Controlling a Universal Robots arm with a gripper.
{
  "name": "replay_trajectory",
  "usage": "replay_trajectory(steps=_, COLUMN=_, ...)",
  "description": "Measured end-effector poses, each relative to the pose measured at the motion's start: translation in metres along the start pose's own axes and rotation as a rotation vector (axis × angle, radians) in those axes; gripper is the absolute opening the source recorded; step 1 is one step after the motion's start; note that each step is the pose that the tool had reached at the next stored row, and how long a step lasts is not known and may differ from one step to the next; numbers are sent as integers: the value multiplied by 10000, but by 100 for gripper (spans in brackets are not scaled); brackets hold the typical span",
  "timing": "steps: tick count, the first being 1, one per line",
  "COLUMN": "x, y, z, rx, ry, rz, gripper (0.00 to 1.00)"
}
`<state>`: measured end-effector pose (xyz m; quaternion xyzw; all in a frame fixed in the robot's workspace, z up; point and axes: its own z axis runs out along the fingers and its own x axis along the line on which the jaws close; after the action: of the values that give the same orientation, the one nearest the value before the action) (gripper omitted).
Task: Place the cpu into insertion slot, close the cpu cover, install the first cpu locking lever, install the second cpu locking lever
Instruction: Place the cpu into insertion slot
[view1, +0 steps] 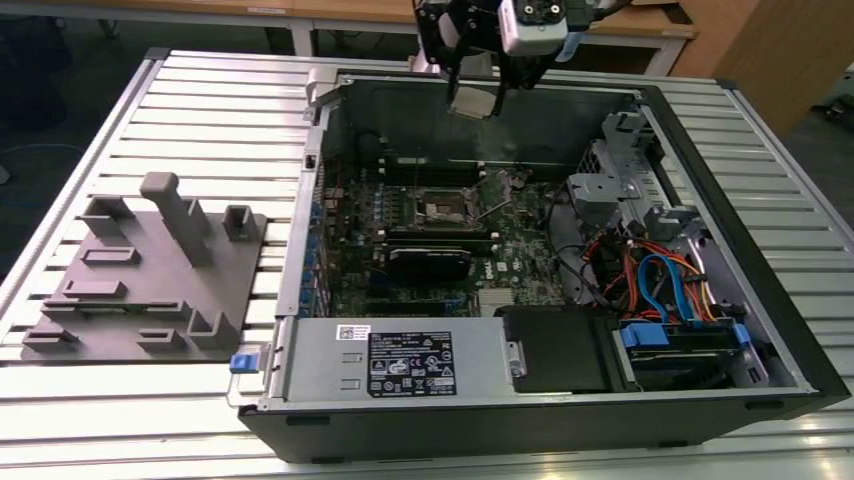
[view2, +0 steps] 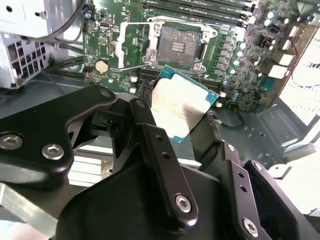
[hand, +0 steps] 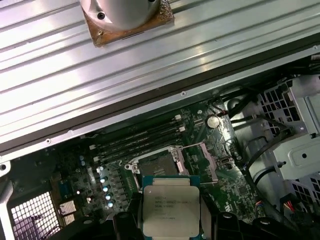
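Cpu (view2: 182, 107) in the air, clamped by the end effector (view1: 477, 92)!
It hung high over the far wall of the case (view1: 534, 430). The slot (view1: 441, 207) lay bare below, a little nearer. Memory slots (view1: 427, 170) ran along its far side, and a black card (view1: 430, 262) sat just near of it.

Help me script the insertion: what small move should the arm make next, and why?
Probably ease the cpu, gripped in the gripper, down toward the insertion slot: the slot sits uncovered and empty, with the chip hanging clear above it.
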<state>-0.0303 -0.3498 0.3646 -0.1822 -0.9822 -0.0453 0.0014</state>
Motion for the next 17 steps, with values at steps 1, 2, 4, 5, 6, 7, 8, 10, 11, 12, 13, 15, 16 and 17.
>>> replay_trajectory(steps=1, x=0, y=0, z=0, rx=1, ry=-13, rz=139, gripper=54)
replay_trajectory(steps=2, x=0, y=0, z=1, rx=3, ry=-28, rz=279, gripper=54)
replay_trajectory(steps=4, x=0, y=0, z=4, rx=6, ry=-55, rz=550, gripper=54)
replay_trajectory(steps=5, x=-1, y=-1, z=4, rx=7, ry=-63, rz=641, gripper=54)
replay_trajectory(steps=6, x=0, y=0, z=4, rx=7, ry=-65, rz=666, gripper=54)
replay_trajectory(steps=7, x=-1, y=0, z=4, rx=7, ry=-66, rz=666, gripper=54)
replay_trajectory(steps=8, x=0, y=0, z=4, rx=6, ry=-66, rz=670, gripper=54)
replay_trajectory(steps=10, x=0, y=0, z=4, rx=6, ry=-67, rz=672, gripper=54)
replay_trajectory(steps=11, x=0, y=0, z=4, rx=5, ry=-66, rz=673, gripper=54)
replay_trajectory(steps=12, x=0, y=0, z=4, rx=5, ry=-67, rz=673, gripper=54)
replay_trajectory(steps=13, x=0, y=0, z=5, rx=5, ry=-66, rz=673, gripper=54)
replay_trajectory(steps=15, x=0, y=0, z=4, rx=6, ry=-67, rz=675, gripper=54)
replay_trajectory(steps=16, x=0, y=0, z=5, rx=5, ry=-67, rz=679, gripper=54)
replay_trajectory(steps=17, x=0, y=0, z=4, rx=5, ry=-68, rz=686, gripper=54)
